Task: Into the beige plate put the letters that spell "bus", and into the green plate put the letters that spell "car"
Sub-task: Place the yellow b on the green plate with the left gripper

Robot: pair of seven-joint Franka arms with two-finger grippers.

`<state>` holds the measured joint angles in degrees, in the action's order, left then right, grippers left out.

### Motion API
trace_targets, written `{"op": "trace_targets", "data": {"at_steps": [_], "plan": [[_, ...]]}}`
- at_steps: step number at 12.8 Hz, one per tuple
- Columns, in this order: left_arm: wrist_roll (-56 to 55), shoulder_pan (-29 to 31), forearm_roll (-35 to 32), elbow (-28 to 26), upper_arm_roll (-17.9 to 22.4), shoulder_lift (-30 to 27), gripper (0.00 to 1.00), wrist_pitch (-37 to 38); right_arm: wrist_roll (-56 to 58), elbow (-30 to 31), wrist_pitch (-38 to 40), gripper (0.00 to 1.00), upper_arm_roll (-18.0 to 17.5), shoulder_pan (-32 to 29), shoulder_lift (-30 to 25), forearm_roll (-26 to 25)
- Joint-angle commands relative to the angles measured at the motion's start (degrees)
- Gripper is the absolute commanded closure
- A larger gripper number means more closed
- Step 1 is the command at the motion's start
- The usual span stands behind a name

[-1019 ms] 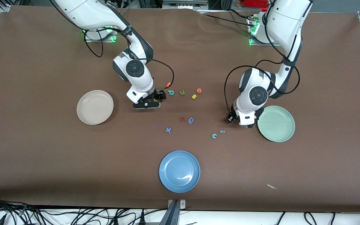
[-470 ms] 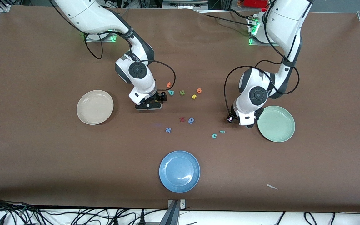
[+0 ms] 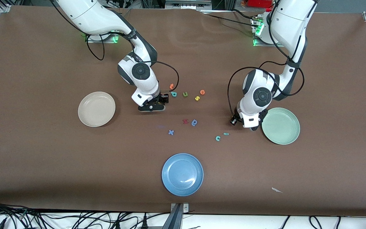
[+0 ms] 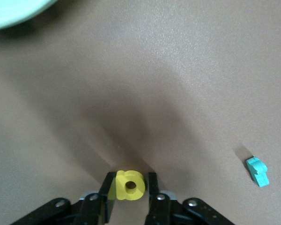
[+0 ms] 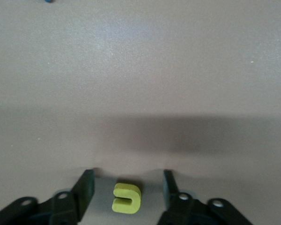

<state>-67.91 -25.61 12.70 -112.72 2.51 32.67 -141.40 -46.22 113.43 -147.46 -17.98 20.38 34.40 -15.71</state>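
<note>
Yellow a/d letter (image 4: 129,185) on the table beside the green plate (image 3: 281,136), flanked closely by the left gripper (image 4: 129,187) fingers, seemingly touching both sides. Yellow s (image 5: 126,197) on the table between the beige plate (image 3: 89,119) and the letter row, lying in the gap of the right gripper (image 5: 126,187), fingers part-open with clearance each side. Both plates without letters. Teal c (image 3: 217,138) and thin teal letter (image 3: 225,134) untouched nearby. Step in hand: grasping first letters. Next: complete closure, lift straight, carry over respective plates.
</note>
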Motion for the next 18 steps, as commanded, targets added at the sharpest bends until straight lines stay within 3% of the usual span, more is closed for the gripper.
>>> {"op": "trace_targets", "data": {"at_steps": [1, 7, 9, 12, 15, 16, 17, 18], "plan": [[0.3, -0.6, 0.9, -0.6, 0.5, -0.1, 0.76, 0.2, -2.0, -0.7, -0.2, 0.4, -0.1, 0.6, 0.8, -1.4], [5.5, 1.7, -2.4, 1.7, 0.6, -2.4, 0.79, 4.6, -2.7, -0.5, 0.1, 0.75, -0.1, 0.9, 0.5, -1.5], [9.5, 4.0, -2.4, 6.3, 0.6, -3.7, 0.79, 12.9, -2.6, -0.4, 0.2, 0.85, -0.1, 0.9, 0.3, -1.5], [19.5, 8.1, -2.4, 10.3, 0.6, -5.6, 0.8, 23.9, -2.2, -0.4, 0.5, 0.88, -0.1, 0.8, -0.1, -1.6], [28.3, 13.5, -2.5, 10.2, 0.7, -6.6, 0.79, 25.6, -1.4, -0.5, 3.1, 0.88, -0.2, 0.2, -1.9, -1.6], [31.0, 15.2, -3.0, 9.9, 0.7, -6.5, 0.79, 25.6, -2.0, -0.5, 3.2, 0.81, -0.2, 0.2, -1.9, -1.5], [32.6, 16.7, -5.6, 9.9, 0.7, -6.0, 0.79, 25.5, -2.7, -0.5, 3.2, 0.49, -0.4, 0.3, -2.0, -1.2], [33.3, 17.5, -8.3, 9.9, 0.6, -5.0, 0.8, 25.2, -3.9, -0.1, 3.4, 0.4, -0.6, 0.4, -2.9, -1.2]]}}
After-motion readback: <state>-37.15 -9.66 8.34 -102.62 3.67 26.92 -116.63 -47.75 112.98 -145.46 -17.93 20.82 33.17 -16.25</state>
